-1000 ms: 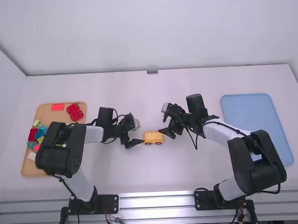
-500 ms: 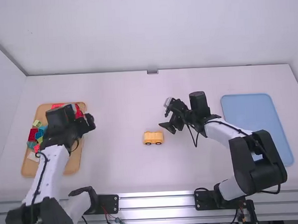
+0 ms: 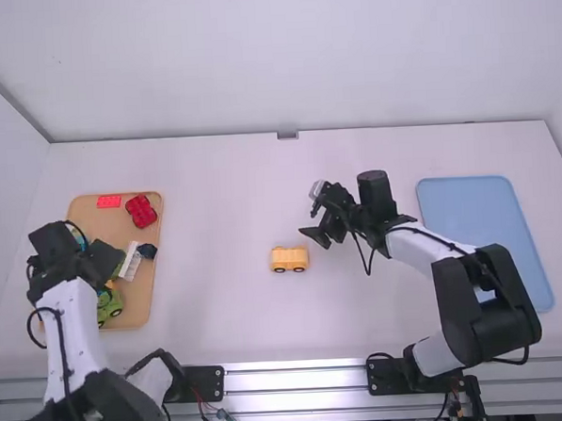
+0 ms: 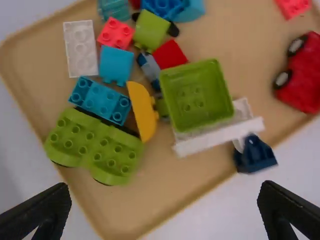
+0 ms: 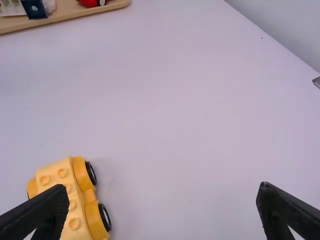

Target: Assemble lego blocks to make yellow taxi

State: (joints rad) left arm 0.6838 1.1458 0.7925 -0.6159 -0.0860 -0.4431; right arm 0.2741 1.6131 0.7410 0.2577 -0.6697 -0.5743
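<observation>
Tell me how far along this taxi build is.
Done: a yellow wheeled base stands on the table. In hand: nothing; the left tool is open over the tray, the right tool open near the base. Left: probably everything above the base, as its top studs are bare.

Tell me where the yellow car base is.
In the high view, the yellow car base is near the middle of the table, just left of the right gripper.
</observation>
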